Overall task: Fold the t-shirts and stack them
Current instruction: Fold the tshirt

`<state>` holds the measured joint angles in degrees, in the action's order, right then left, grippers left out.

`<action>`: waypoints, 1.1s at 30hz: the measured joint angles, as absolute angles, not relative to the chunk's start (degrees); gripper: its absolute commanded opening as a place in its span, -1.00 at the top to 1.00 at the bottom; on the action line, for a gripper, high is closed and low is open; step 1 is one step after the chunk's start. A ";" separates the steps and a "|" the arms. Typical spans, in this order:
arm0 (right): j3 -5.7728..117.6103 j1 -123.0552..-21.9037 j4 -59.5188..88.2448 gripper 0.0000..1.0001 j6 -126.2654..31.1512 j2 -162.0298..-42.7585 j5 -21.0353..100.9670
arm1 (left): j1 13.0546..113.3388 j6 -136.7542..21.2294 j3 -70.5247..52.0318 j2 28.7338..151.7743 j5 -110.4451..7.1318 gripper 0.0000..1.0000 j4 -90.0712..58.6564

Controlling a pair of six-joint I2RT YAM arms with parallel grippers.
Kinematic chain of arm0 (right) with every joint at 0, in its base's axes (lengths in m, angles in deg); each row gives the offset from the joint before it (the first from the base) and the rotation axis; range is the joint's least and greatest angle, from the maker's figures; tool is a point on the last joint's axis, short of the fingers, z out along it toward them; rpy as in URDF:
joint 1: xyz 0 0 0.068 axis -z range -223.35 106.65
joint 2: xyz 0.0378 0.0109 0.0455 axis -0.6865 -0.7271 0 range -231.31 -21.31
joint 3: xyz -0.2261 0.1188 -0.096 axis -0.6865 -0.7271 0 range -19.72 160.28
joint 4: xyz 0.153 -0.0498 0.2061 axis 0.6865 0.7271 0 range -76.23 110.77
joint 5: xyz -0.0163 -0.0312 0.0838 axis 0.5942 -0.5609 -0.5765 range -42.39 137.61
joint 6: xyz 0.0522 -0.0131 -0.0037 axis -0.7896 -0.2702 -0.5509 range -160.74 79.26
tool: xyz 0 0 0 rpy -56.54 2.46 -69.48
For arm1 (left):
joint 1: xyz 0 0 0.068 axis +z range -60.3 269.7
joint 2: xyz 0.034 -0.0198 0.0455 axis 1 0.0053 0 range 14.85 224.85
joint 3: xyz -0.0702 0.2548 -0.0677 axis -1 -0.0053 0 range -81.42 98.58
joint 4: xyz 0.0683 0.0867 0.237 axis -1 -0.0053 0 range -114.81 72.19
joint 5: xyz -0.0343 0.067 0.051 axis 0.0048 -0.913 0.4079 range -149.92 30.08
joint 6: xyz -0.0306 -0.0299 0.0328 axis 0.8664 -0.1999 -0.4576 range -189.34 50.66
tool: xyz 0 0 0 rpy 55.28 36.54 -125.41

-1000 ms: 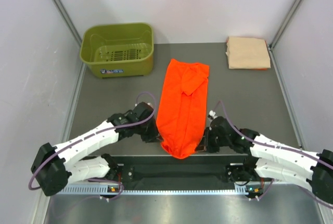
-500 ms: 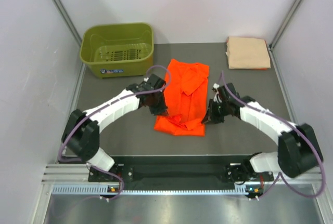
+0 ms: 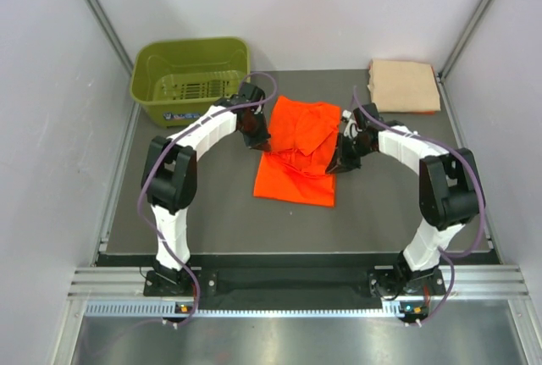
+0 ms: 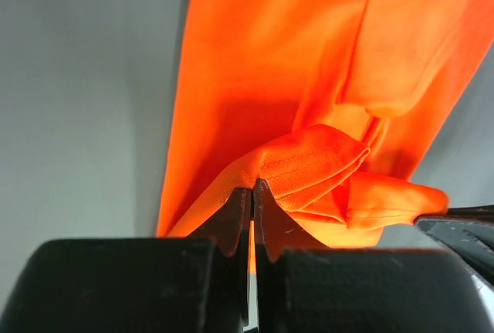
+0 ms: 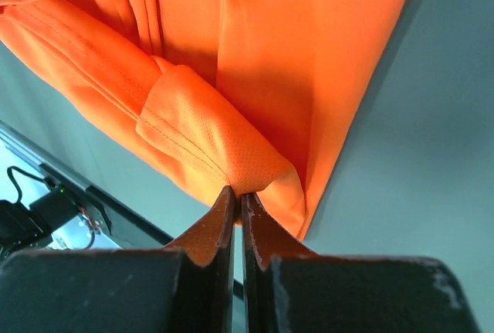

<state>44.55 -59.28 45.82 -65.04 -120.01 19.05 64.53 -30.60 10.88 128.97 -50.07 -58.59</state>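
Note:
The bright orange t-shirt [image 3: 298, 157] lies in the middle of the grey table, its near end doubled back over its middle. My left gripper [image 3: 259, 134] is shut on the shirt's left folded edge [image 4: 301, 167]. My right gripper [image 3: 340, 155] is shut on the right folded edge [image 5: 224, 155]. Both hold the cloth over the shirt's middle. The pale peach-tan t-shirt [image 3: 404, 86] lies folded flat at the back right corner.
The olive-green plastic basket [image 3: 191, 80] stands at the back left, close behind the left arm. White walls enclose the table on three sides. A black rail [image 3: 288, 280] runs along the near edge.
Both grippers have carried the orange shirt's near end away from the front edge toward the back, folding it over itself. The shirt now looks about two-thirds as long.

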 measured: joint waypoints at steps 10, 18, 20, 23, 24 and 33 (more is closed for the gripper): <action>50.96 -56.81 48.23 0.98 -63.64 -125.30 17.50 | 66.30 -33.57 18.28 136.21 -45.09 1.00 -59.46; 53.36 -54.75 48.90 0.91 -63.27 -128.53 16.43 | 66.45 -34.60 21.52 139.05 -42.55 1.00 -59.50; 53.73 -54.58 49.01 0.91 -63.24 -129.32 16.25 | 66.54 -34.78 22.15 139.66 -42.31 1.00 -59.66; 54.78 -54.25 49.21 0.90 -63.22 -130.54 16.03 | 66.82 -34.82 22.94 140.36 -42.09 1.00 -59.87; 55.29 -54.07 49.25 0.90 -63.22 -130.94 15.97 | 66.98 -34.82 23.16 140.54 -42.03 1.00 -59.94; 59.18 -52.13 49.36 0.68 -63.24 -134.17 14.90 | 68.22 -34.73 24.73 142.83 -41.66 0.72 -59.90</action>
